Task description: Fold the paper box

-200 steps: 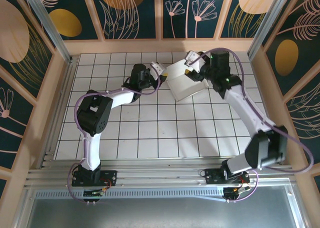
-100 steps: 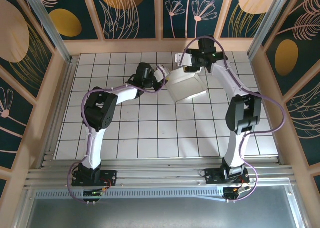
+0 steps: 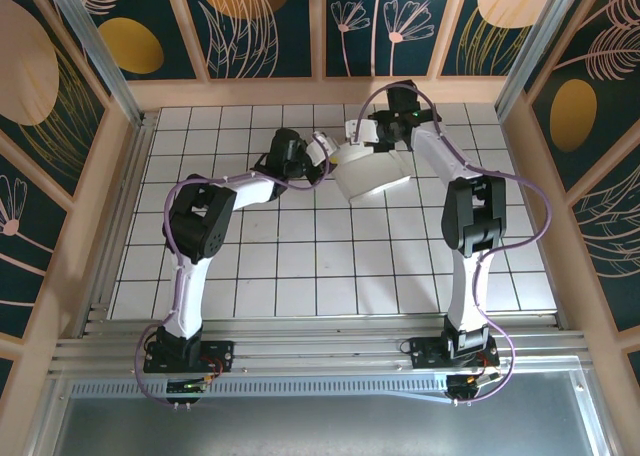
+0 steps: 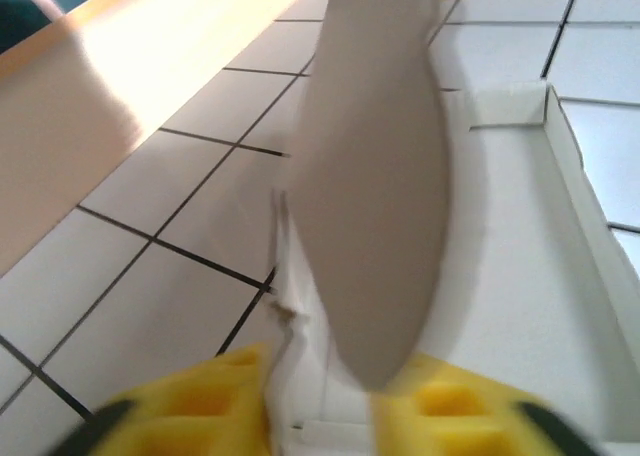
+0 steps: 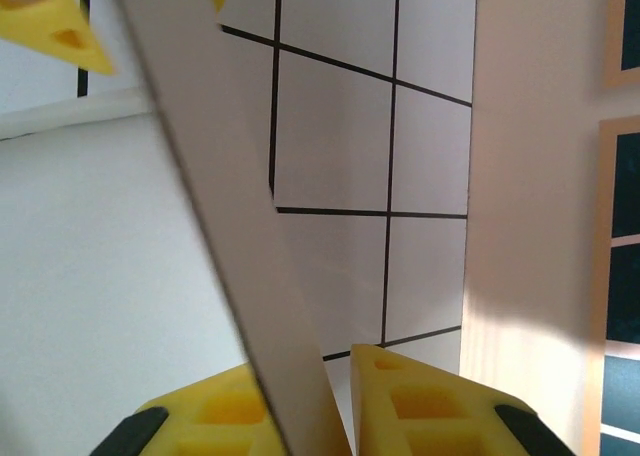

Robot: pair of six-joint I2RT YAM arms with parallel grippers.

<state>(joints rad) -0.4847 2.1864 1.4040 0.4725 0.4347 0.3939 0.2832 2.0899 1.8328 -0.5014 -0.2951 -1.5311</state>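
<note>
Paper box (image 3: 375, 176) placed 3 o'clock of left gripper (image 3: 325, 146), 6 o'clock of right gripper (image 3: 360, 132). Far flap (image 5: 230, 226) between closing right jaws. Left jaws parted round side flap (image 4: 370, 176).

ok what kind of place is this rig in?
Looks like a lab robot cell: left arm and right arm bolted to an aluminium rail, white gridded table, printed leaf panels boxing it in.

SITE: robot lab test cell | EVIDENCE: left arm (image 3: 192, 226) and right arm (image 3: 470, 216) are bolted to aluminium rails (image 3: 320, 354) | white gridded table (image 3: 300, 266) is enclosed by leaf-printed panels (image 3: 260, 21) | wooden framing (image 3: 250, 92) is seen around the panels
</note>
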